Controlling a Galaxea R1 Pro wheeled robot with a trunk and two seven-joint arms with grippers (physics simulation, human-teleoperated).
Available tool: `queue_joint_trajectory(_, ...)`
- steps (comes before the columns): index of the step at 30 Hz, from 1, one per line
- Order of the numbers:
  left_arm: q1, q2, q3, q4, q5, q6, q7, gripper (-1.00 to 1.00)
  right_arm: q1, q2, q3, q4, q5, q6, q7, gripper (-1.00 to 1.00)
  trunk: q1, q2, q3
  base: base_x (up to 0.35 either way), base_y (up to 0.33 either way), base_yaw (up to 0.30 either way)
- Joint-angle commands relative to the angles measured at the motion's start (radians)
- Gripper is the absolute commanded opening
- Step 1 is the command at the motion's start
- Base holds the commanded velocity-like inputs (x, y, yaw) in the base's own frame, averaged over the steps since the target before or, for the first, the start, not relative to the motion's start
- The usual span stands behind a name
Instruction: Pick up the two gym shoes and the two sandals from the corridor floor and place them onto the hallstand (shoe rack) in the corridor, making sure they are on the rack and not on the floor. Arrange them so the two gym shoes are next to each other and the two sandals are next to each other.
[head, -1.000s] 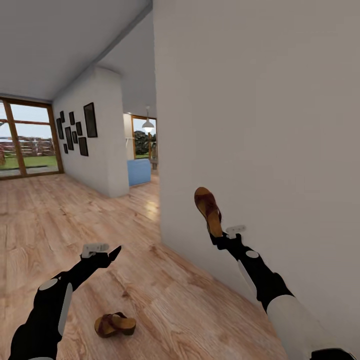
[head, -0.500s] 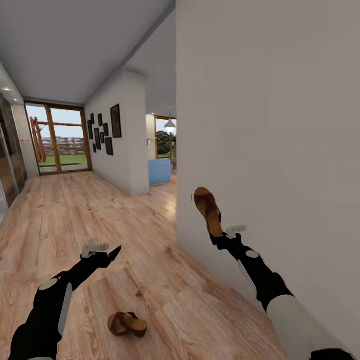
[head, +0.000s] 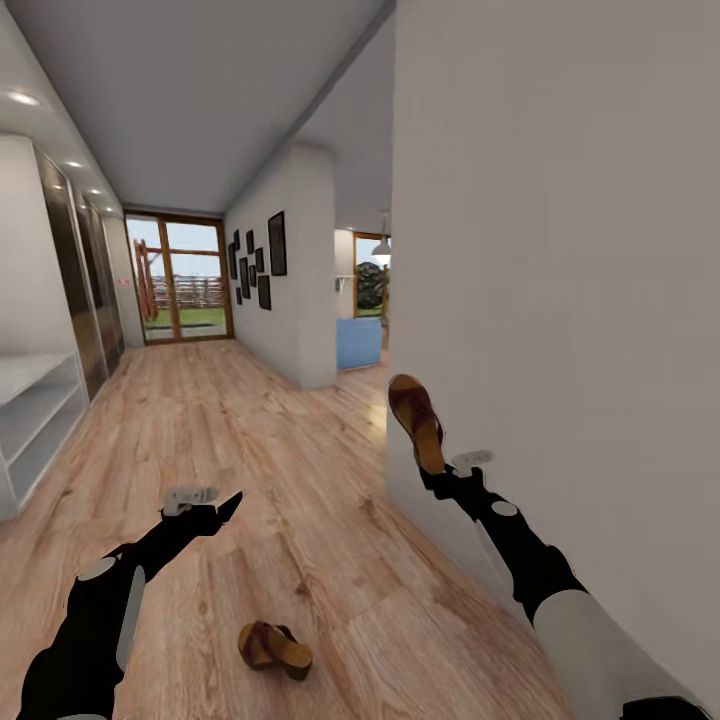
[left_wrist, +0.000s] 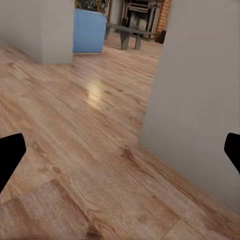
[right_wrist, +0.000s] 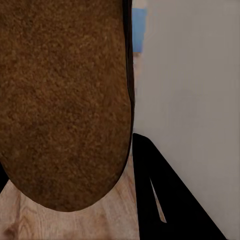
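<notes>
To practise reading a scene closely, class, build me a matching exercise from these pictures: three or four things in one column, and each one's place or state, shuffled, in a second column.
Things
1. right gripper
2. left gripper
3. second sandal
4. hallstand

Places or states
A. lying on the corridor floor
B. open, holding nothing
C. shut on a sandal held up in the air
D. standing at the corridor's left side

Pairs: 1-C, 2-B, 3-A, 4-D

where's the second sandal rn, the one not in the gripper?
In the head view the loose sandal lies on the corridor floor, low and centre-left, ahead of the robot between its arms, nearer the left gripper than the white wall on the right.
</notes>
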Motion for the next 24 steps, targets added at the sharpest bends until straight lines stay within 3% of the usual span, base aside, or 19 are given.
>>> queue_joint_trajectory(1,-0.001,-0.001,0.003,-0.001,-0.008,0.004,-0.008,1.00,0.000,-0.001,0.002,-0.002,-0.005,0.006,-0.001,-1.00,0.000,-0.001,-0.001,0.012,-0.013,0.291)
queue_joint_trajectory(14,-0.001,-0.001,0.003,-0.001,-0.008,0.004,-0.008,1.00,0.000,-0.001,0.003,-0.002,-0.004,0.007,0.000,-1.00,0.000,-0.001,-0.001,0.036,-0.109,0.291)
queue_joint_trajectory(24,-0.001,-0.001,0.003,-0.001,-0.007,0.004,-0.008,1.00,0.000,-0.001,0.003,-0.002,-0.004,0.007,0.000,-1.00,0.000,-0.001,-0.001,0.005,-0.012,0.291)
